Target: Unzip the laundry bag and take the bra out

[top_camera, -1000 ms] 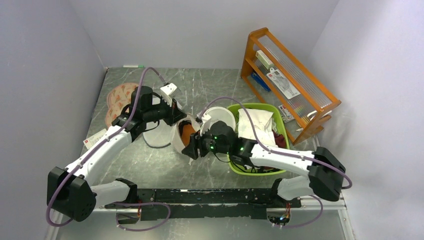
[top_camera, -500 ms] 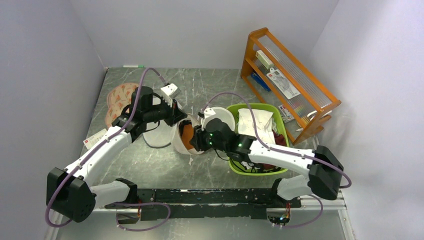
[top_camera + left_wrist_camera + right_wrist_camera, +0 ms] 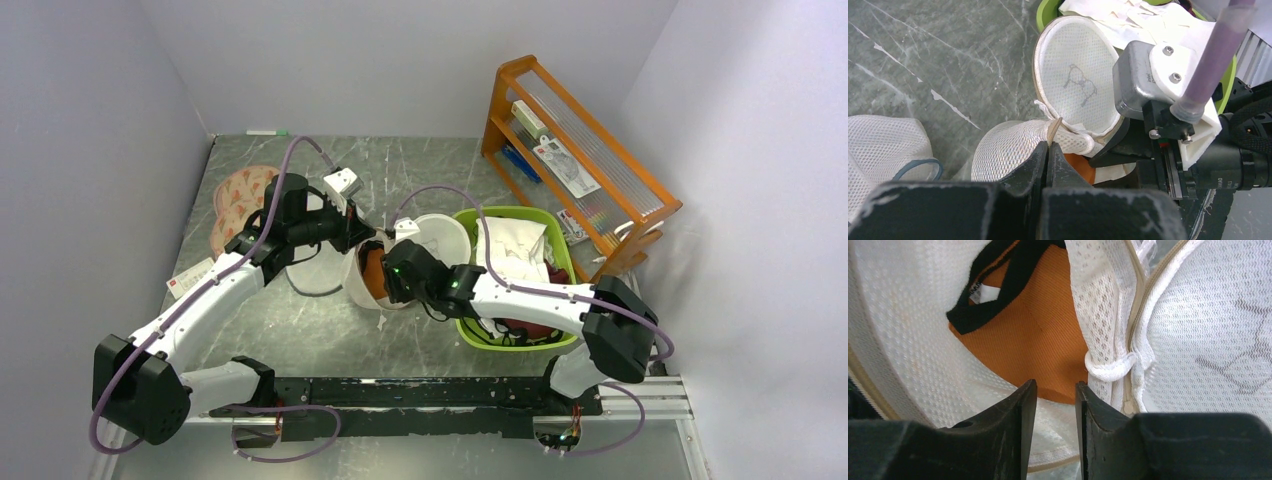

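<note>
Tabletop [image 3: 420,170]: grey marble, carries everything. Green basket [image 3: 470,335] w/ cloths on R side. Laundry bag [image 3: 440,238] just L of the basket, unzipped, clamshell lid flipped back against basket rim. L end effector [image 3: 1048,147] clamped tight on rim of lower half, prob. to prop the mouth open & stop the bag sliding. Bra [image 3: 1038,350] inside lower half; orange cup + dark strap showing. R end effector [image 3: 1055,395] at the mouth, jaws narrowly apart, empty, cup just ahead. Likely next: advance, pinch cup.
</note>
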### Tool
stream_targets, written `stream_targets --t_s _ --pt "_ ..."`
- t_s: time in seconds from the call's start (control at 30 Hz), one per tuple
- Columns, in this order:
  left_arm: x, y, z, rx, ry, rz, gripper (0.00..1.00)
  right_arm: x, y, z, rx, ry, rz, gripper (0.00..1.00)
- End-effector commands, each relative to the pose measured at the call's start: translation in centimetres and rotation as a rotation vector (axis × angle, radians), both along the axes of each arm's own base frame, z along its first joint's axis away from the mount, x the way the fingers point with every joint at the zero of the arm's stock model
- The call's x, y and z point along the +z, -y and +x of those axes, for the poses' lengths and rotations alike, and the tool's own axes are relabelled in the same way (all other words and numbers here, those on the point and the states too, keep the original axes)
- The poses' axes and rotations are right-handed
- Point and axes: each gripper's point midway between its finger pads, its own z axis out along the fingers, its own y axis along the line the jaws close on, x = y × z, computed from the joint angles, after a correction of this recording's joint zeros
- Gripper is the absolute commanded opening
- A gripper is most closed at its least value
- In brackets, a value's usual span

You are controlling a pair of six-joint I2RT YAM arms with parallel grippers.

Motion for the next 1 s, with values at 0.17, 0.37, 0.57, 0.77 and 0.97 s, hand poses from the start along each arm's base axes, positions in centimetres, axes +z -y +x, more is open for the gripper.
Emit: stream_targets --t_s 0.17,0.37,0.57,0.77,0.97 --pt "1.6 0.4 0.2 -0.013 0.068 -0.022 0.07 0.6 1.3 1.0 -0.084 0.062 -0.092 0.36" --pt "1.5 0.4 0.2 -0.014 0.063 -0.022 0.07 1.1 1.3 1.1 -0.084 0.084 -0.109 0.37" --pt "1.6 0.4 0.2 -0.014 0.067 -0.022 0.07 0.0 1.5 1.3 -0.094 0.082 -0.130 0.37" --pt "1.6 0.4 0.2 -0.014 0.068 -0.022 0.07 -0.9 1.4 1.3 -0.097 0.068 -0.146 0.29" --pt "1.8 0.4 0.1 -0.014 0.074 -0.024 0.07 -1.7 1.7 1.5 -0.116 0.069 -0.175 0.32"
